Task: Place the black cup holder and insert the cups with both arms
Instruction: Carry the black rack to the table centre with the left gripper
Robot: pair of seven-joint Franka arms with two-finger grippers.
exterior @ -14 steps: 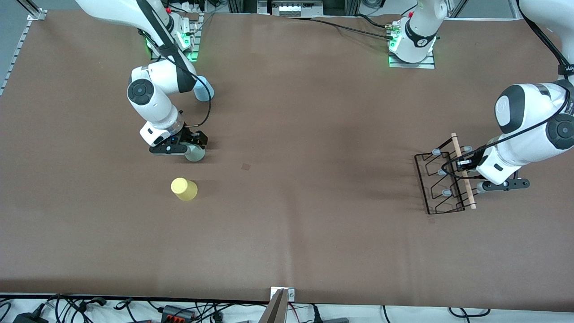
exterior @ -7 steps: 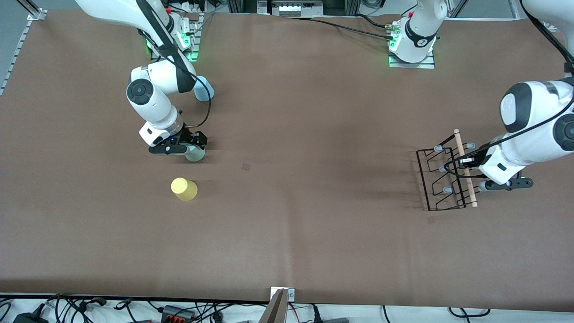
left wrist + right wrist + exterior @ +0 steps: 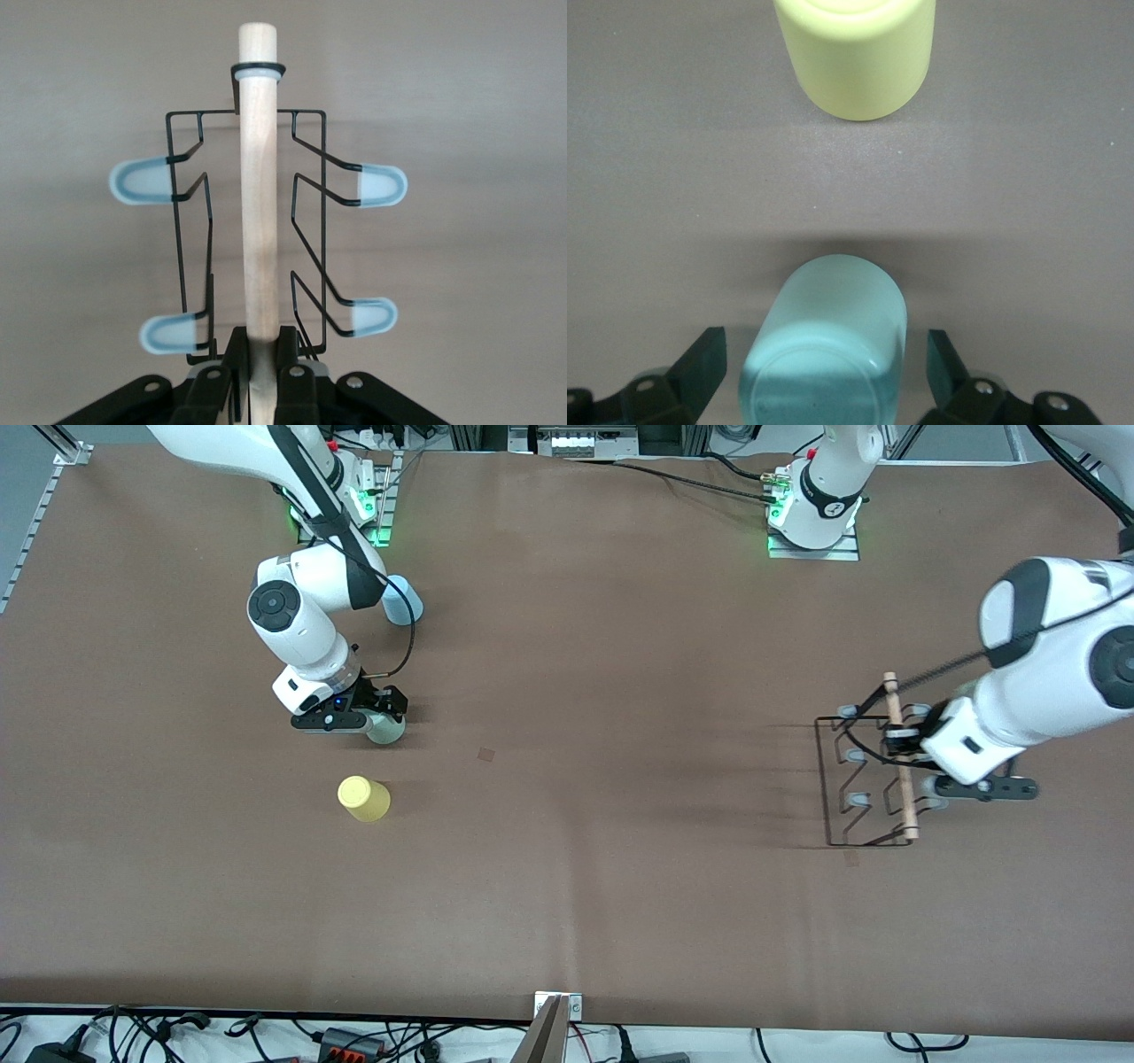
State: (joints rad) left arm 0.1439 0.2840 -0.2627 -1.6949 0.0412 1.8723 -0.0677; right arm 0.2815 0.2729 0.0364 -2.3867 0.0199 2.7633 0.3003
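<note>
Since a second earlier, the black cup holder (image 3: 873, 779) had swung from a slanted pose to hang squarer above the table (image 3: 567, 886), and the left arm had risen a little with it; the right arm had barely shifted. The holder hung toward the left arm's end of the table, its wire base clear of the surface. The left gripper (image 3: 259, 372) was clamped on the wooden rod handle (image 3: 258, 177), near its lower end in the left wrist view. Gripping the rod probably let the arm steer the whole rack without bending the thin wire, and kept the blue-tipped pegs (image 3: 142, 181) free on both sides for cups.

Toward the right arm's end of the table, the right gripper (image 3: 824, 363) was low over the pale green cup (image 3: 828, 336), its fingers (image 3: 700, 367) spread wide on either side of the cup and not yet touching it. That straddle looked like the set-up for a squeeze across the cup's body. The yellow cup (image 3: 363, 798) lay nearer to the front camera than the green one, well apart from the holder. The light blue cup (image 3: 403, 600) sat near the right arm's base, partly hidden by the arm.
</note>
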